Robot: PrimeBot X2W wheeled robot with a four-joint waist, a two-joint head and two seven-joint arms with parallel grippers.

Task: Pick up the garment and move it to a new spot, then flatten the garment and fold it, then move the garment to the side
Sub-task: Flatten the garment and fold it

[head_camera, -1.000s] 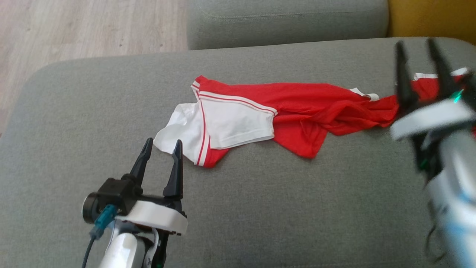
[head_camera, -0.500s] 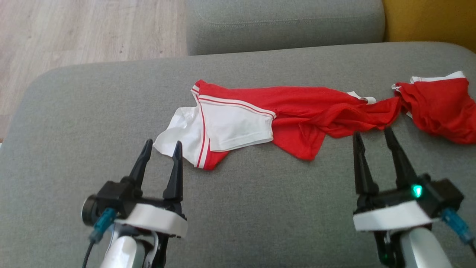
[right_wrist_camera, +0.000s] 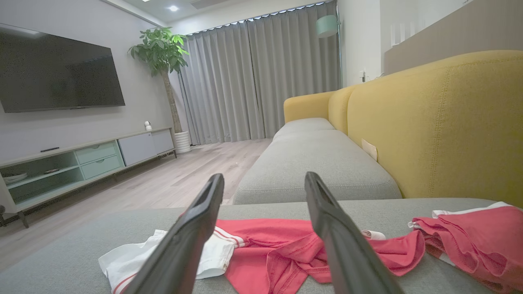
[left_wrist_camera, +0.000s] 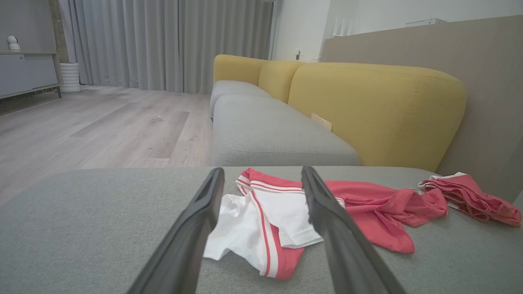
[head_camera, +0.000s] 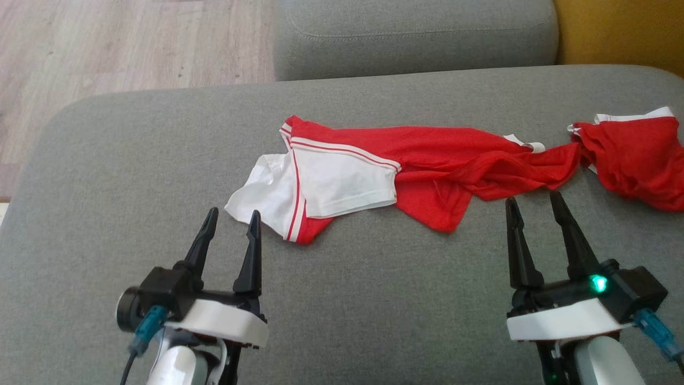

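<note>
The garment (head_camera: pixel 427 166) is a red shirt with white striped sleeves, lying crumpled and stretched left to right across the grey sofa cushion (head_camera: pixel 342 299). Its white sleeve end (head_camera: pixel 278 192) lies at the left and a separate folded red garment (head_camera: pixel 636 155) at the far right. My left gripper (head_camera: pixel 231 217) stands open just in front of the white sleeve, nothing between its fingers. My right gripper (head_camera: pixel 534 202) stands open just short of the red right part, also holding nothing. The left wrist view shows the garment (left_wrist_camera: pixel 286 212) beyond the spread fingers (left_wrist_camera: pixel 204 204); the right wrist view shows the garment (right_wrist_camera: pixel 278 245) likewise.
A second grey cushion (head_camera: pixel 411 32) continues beyond the near one. A yellow backrest (head_camera: pixel 620 27) runs along the right. Wooden floor (head_camera: pixel 107 43) lies to the left. The cushion's rounded left edge (head_camera: pixel 32 176) drops off toward the floor. A TV cabinet (right_wrist_camera: pixel 81 163) stands far off.
My right gripper has come back from over the separate folded red garment at the far right to the near side of the cushion, leaving that garment lying there. The left gripper has held still. The camera shifted slightly.
</note>
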